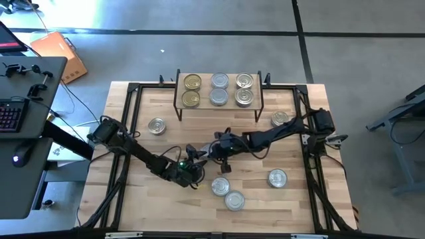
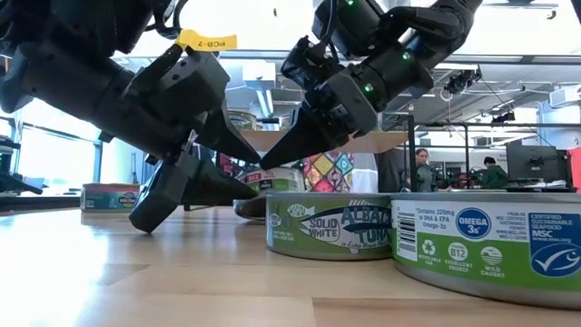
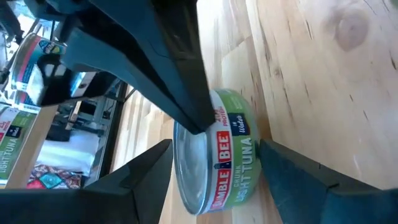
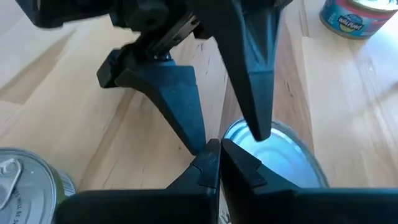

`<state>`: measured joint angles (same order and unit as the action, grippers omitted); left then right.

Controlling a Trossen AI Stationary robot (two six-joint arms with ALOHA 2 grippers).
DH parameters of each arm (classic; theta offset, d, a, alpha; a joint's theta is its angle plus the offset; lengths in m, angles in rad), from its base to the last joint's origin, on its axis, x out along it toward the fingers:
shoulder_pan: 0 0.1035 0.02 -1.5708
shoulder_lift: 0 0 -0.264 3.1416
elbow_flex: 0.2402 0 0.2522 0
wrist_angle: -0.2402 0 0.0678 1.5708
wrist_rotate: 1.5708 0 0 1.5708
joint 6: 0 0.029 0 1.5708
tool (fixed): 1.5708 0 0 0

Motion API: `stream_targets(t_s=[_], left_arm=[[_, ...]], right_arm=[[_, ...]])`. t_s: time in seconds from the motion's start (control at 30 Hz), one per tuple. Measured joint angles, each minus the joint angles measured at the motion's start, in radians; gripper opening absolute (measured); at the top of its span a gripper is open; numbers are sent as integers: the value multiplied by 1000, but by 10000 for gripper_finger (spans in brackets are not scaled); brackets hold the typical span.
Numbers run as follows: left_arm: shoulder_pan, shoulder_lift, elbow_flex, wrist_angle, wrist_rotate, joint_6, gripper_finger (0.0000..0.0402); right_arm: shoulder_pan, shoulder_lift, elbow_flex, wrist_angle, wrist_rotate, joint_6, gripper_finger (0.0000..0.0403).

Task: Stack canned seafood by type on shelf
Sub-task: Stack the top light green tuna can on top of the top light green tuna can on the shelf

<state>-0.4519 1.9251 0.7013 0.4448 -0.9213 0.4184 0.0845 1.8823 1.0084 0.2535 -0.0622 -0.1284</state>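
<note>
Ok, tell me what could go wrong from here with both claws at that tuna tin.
1. The right claw, shut, has its tips at the lid edge of the tuna tin, while the open left claw straddles the tin. If the left one closes, the fingers may collide.
2. Nothing grips the tin yet, so a push from the right tips could skid it out of the left claw.

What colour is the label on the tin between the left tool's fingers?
Green, with a red Bumble Bee band, on the tin; the left wrist view shows it best.
</note>
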Motion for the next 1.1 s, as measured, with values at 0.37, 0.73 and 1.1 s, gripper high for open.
stream_targets(t_s=[0.37, 0.73, 1.1], left_arm=[[7, 0, -3, -19, -6, -88, 234], [12, 4, -5, -67, -6, -357, 175], [-28, 3, -6, -48, -22, -457, 125]], right_arm=[[0, -10, 0, 7, 1, 35, 0], [0, -9, 1, 49, 1, 36, 0], [0, -60, 53, -87, -7, -23, 58]])
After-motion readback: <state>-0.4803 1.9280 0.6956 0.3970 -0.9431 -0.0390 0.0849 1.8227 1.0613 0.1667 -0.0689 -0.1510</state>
